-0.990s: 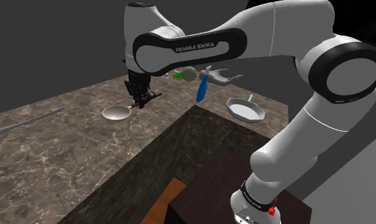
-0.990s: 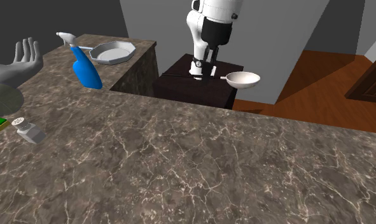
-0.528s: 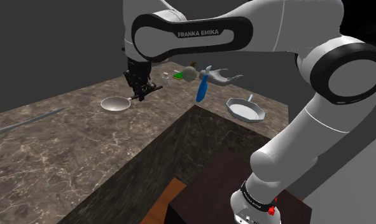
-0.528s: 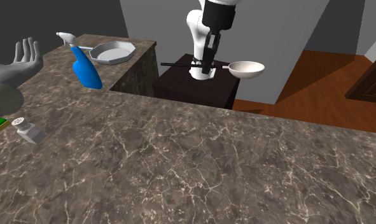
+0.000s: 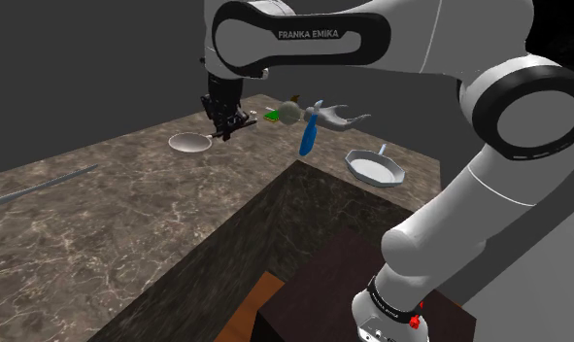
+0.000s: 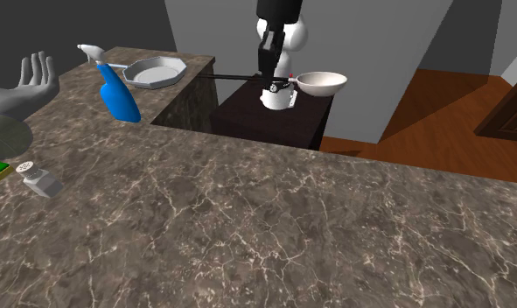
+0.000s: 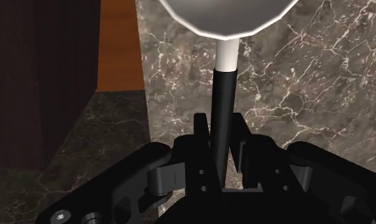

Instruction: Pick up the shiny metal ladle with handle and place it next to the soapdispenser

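I have the arm [image 5: 489, 107] coming up from its stand [image 5: 372, 291] at 5 o'clock in the shoulder view. It bends at the big elbow joint and runs its forearm nearly level across the top of the picture toward 10 o'clock. The wrist is turned down, so the claw [image 5: 222, 124] points at the marbled surface [image 5: 100, 223].

The claw is clenched on the ladle [image 5: 190, 142]. In the wrist view the fingers [image 7: 202, 143] press on either side of the dark handle, which runs straight out between them to a pale neck and then the rounded bowl of the ladle [image 7: 224, 16]. The ladle is held about level. In the shoulder view its bowl lies at 9 o'clock from the claw. In the second exterior view the claw [image 6: 269, 72] hangs from above, with the ladle's [image 6: 322, 84] bowl at 3 o'clock and the thin handle tail sticking out toward 9 o'clock. The ladle looks lifted clear of the surface [image 6: 291, 227], though from these angles I can't be sure of the gap.

The blue bottle [image 6: 118, 92] with a white trigger top stands on the surface well apart from the ladle, at about 9 o'clock from the claw in that view. A pale pan [image 6: 156, 72] sits just behind it. In the shoulder view the blue bottle [image 5: 308, 136] is at 3 o'clock from the claw.
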Controlling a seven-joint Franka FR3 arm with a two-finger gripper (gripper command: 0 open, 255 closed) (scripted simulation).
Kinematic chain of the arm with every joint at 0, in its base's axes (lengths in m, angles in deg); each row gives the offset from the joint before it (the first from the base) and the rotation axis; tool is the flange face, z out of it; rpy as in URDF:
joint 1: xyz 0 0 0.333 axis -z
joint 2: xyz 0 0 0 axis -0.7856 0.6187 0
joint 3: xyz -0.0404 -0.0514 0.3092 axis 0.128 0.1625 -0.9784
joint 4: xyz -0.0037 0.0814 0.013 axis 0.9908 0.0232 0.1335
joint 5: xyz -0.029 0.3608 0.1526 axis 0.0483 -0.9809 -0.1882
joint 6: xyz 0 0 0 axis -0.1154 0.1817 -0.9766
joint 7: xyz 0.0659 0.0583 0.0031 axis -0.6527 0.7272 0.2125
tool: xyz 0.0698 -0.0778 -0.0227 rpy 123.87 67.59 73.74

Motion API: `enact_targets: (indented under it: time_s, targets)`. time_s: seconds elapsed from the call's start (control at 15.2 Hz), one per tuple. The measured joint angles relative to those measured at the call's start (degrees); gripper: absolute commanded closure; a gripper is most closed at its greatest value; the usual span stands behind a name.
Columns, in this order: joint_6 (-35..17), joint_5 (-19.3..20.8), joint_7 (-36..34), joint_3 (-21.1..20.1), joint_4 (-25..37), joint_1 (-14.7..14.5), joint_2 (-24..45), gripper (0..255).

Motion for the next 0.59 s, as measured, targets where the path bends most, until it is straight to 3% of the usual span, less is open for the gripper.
enact_targets:
  time_s: [0.59]
  targets:
    - [-1.44,0.1,11.8,6.69,0.29,5.21,1.11,255]
